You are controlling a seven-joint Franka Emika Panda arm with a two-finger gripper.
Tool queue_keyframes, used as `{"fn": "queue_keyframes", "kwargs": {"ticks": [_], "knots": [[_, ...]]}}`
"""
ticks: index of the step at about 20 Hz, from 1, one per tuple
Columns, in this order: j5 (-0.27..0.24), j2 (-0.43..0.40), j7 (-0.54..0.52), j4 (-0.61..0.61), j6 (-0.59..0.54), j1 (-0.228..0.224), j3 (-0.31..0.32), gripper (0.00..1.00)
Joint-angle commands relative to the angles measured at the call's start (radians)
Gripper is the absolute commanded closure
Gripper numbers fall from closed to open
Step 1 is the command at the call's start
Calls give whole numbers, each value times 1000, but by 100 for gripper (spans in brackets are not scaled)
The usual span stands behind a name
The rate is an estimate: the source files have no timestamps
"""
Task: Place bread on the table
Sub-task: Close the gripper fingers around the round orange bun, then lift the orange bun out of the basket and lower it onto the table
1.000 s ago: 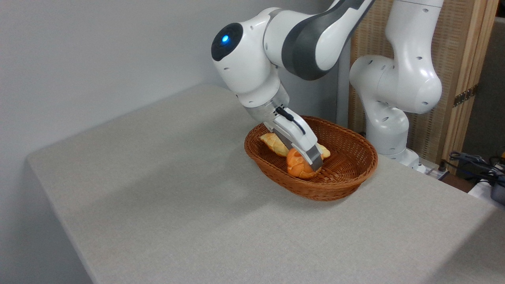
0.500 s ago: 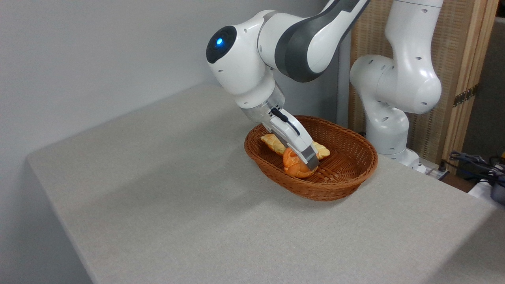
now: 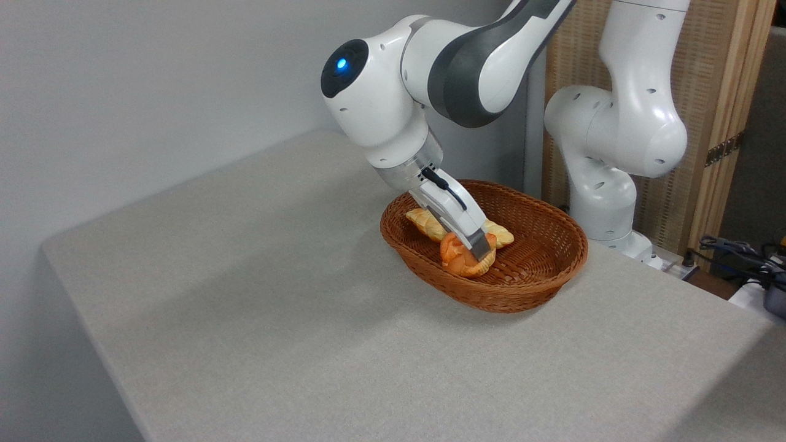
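Observation:
The bread (image 3: 456, 259), a small orange-brown bun, sits low inside the brown wicker basket (image 3: 522, 299) on the grey table (image 3: 264, 294). My gripper (image 3: 474, 250) reaches down into the basket at a slant. Its fingers are closing on the bun's upper right side, and the bun looks pinched and tipped, with its paler base showing to the right. The near finger hides part of the bun.
A pale-yellow braided loaf (image 3: 424, 222) lies in the basket just behind the bun. The arm's white base (image 3: 614, 184) stands behind the basket at the table's far right. Cables (image 3: 746, 255) lie off the table's right edge. A wooden screen stands behind.
The gripper shifted a little left and is now closing on the bun. The bun now looks narrower and tipped. The basket and loaf stayed put.

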Motion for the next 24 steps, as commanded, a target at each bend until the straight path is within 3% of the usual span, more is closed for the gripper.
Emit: {"fn": "queue_keyframes", "kwargs": {"ticks": [1, 7, 15, 19, 24], "knots": [[-16, 3, 29, 32, 6, -5, 17, 63], [-16, -2, 29, 85, -22, -5, 17, 65], [-43, 3, 54, 298, -178, -4, 19, 64], [-80, 74, 52, 366, -116, -2, 21, 64], [-106, 150, 48, 375, 101, -2, 17, 63]]}}
